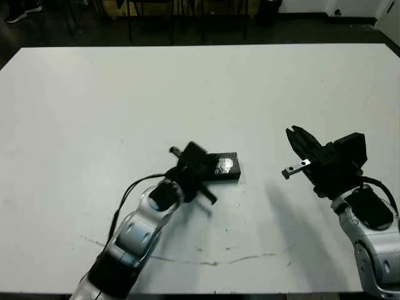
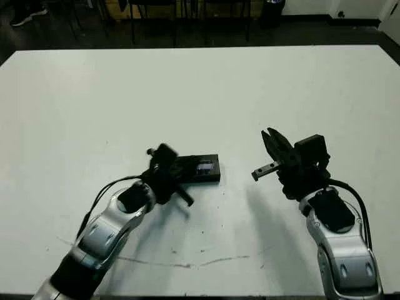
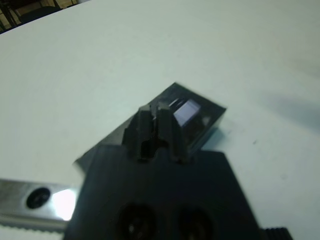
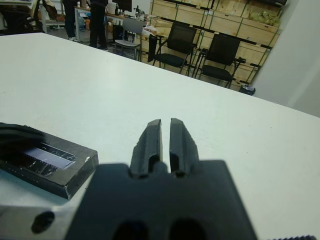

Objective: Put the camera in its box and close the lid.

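Observation:
The lid (image 1: 224, 165), black with a shiny grey panel, lies flat on top of the box (image 4: 75, 177), forming one closed black block near the table's middle. The camera is hidden. My left gripper (image 3: 156, 111) is shut, its fingertips over the lid's middle; I cannot tell if they touch it. My right gripper (image 1: 292, 132) is shut on nothing and hangs above the table well to the right of the box, fingers pointing away from me.
The white table (image 1: 94, 94) spreads around the box. A thin dark line (image 1: 206, 259) runs along it near the front edge. Beyond the far edge stand black chairs (image 4: 180, 42), stacked crates and standing people (image 4: 97, 22).

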Controlling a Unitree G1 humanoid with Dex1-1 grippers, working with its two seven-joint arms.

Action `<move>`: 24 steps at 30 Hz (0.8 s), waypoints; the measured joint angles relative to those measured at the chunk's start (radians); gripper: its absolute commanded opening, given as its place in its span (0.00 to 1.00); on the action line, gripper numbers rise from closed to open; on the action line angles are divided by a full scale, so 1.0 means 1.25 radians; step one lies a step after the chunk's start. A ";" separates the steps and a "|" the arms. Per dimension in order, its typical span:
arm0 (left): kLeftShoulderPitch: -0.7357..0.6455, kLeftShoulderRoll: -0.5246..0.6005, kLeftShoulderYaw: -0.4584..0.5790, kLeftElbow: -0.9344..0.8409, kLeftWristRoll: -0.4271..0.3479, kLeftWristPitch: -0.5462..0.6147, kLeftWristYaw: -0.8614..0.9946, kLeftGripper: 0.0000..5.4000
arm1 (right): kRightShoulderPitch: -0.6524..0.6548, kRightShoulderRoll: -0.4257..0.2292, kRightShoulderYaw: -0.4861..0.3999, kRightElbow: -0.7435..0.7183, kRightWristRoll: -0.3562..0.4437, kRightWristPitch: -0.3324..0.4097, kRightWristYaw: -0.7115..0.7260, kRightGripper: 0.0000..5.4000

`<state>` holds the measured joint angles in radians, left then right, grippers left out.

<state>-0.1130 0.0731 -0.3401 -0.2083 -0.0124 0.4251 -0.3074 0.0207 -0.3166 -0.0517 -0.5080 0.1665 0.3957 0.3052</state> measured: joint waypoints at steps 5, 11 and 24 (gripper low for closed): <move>0.092 0.019 0.096 -0.105 -0.072 -0.150 -0.020 0.00 | 0.007 0.021 0.009 -0.024 -0.009 -0.002 -0.032 0.00; 0.150 0.023 0.225 -0.182 -0.113 -0.272 0.011 0.00 | 0.029 0.064 0.030 -0.045 -0.026 -0.058 -0.067 0.00; 0.140 0.035 0.367 0.106 0.133 -0.685 0.254 0.00 | 0.055 0.107 0.142 0.105 -0.400 -0.443 -0.321 0.00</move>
<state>0.0620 0.1173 0.1185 -0.0752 0.1542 -0.4310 0.0103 0.0890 -0.1823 0.1260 -0.3770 -0.3339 -0.1583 -0.0959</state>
